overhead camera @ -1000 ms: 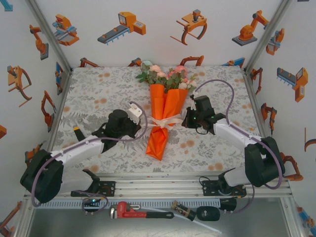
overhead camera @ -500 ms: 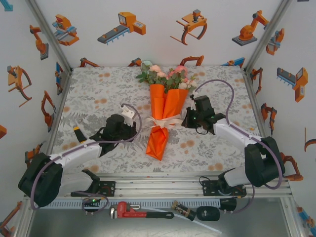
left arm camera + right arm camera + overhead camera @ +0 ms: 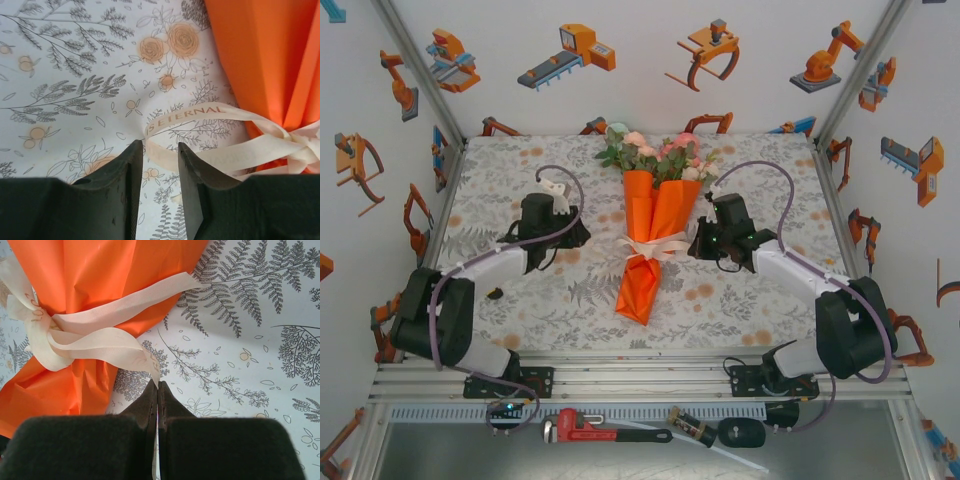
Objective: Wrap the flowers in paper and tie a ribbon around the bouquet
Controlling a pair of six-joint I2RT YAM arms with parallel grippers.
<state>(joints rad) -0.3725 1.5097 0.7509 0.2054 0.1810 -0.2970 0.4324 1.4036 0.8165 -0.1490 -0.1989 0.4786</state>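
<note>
L gripper (image 3: pixel 160 145) ajar, off paper (image 3: pixel 260 60) edge | R gripper (image 3: pixel 158 386) pinches ribbon (image 3: pixel 100 315) tail

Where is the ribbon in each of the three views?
Top external: ribbon tied around the orange paper, centre.
Left wrist: ribbon loops lower right, just beyond the open left gripper.
Right wrist: ribbon left of centre, tail pinched in the right gripper.
Shared landmark: the orange paper.
</note>
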